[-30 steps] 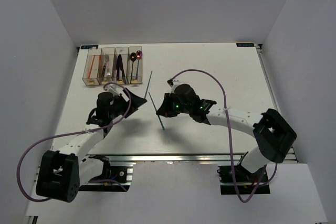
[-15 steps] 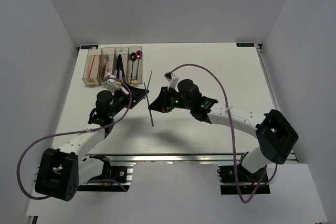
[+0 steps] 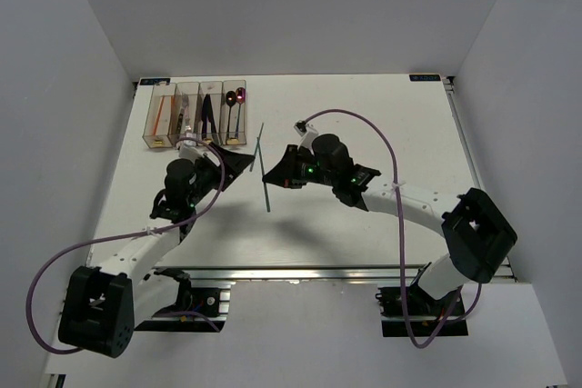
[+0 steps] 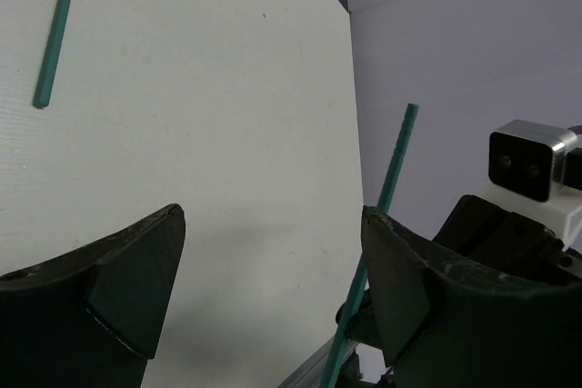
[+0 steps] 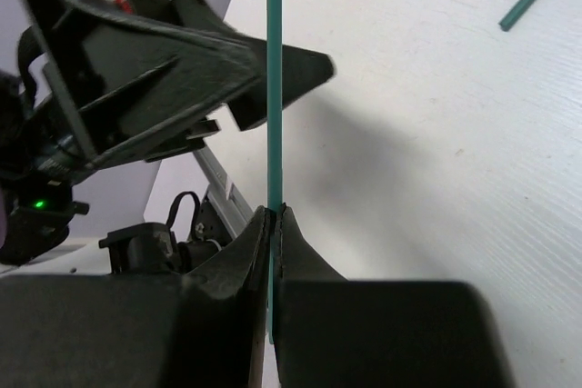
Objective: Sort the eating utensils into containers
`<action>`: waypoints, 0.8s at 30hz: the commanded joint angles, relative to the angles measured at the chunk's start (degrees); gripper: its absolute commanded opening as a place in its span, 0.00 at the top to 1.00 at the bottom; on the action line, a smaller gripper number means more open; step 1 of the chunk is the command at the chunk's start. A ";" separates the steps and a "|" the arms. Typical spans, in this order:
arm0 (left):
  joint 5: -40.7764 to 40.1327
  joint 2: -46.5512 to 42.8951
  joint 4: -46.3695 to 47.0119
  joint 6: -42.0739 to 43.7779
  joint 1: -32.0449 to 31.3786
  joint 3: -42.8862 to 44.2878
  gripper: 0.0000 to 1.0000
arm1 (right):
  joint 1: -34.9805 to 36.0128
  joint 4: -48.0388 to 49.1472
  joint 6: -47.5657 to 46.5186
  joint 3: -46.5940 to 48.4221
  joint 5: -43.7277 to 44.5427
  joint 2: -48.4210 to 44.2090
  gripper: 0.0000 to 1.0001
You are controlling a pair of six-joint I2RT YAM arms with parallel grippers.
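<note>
Right pincer [image 5: 275, 211]: clenched on one green chopstick [image 5: 274, 88], held off the table [image 3: 382, 124]; carried leftward since a second ago, now just beside the left pincer [image 4: 273, 270], whose jaws stand wide apart, grasping nothing. Green chopsticks: two, the second chopstick [image 3: 258, 143] lying flat near the bins [image 3: 152, 129]. Bins: four, joined in a row, far left, other utensils [image 3: 235, 106] inside
</note>
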 commanded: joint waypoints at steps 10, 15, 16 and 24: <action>5.91 1.83 14.47 -3.88 -0.53 -0.37 0.13 | -1.57 0.78 1.46 1.40 -3.87 1.59 1.00; 6.89 5.01 14.99 -2.39 -1.23 0.78 0.17 | -1.40 -0.61 0.94 4.30 -6.69 2.91 1.00; 7.24 5.71 16.31 -2.74 -1.40 0.86 0.18 | -1.14 -1.06 0.76 4.91 -7.39 3.52 1.00; 8.03 10.89 19.21 -2.48 -1.85 2.36 0.62 | -0.61 -0.71 0.15 5.45 -9.07 4.49 1.00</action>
